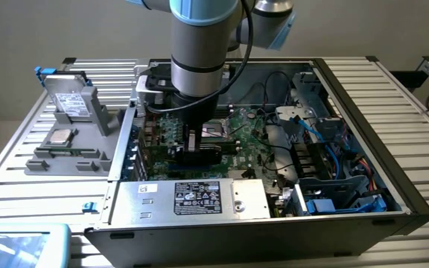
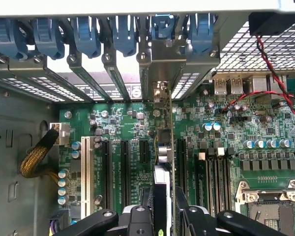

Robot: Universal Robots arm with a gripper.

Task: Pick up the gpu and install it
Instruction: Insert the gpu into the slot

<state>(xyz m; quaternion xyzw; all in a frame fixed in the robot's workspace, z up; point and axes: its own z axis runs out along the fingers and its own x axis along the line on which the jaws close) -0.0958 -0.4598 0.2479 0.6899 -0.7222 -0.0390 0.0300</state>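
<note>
pincer (image 2: 162, 220) clamped on gpu (image 2: 163, 184), card edge-on over motherboard (image 2: 226, 147) slots; stiff, light, fragile, so hold by cooler and board edges

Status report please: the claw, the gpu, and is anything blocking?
Claw shut on gpu. Card upright, edge-on over motherboard slots, far end at slot covers. No obstruction seen at slot; seating unclear.

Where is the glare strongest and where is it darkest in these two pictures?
Exterior view: the ribbed table shines brightest; the arm shades the motherboard beneath it. Wrist view: the case rim is washed out white, light glows through the slot covers, and the gpu in the claw sits in shadow.
</note>
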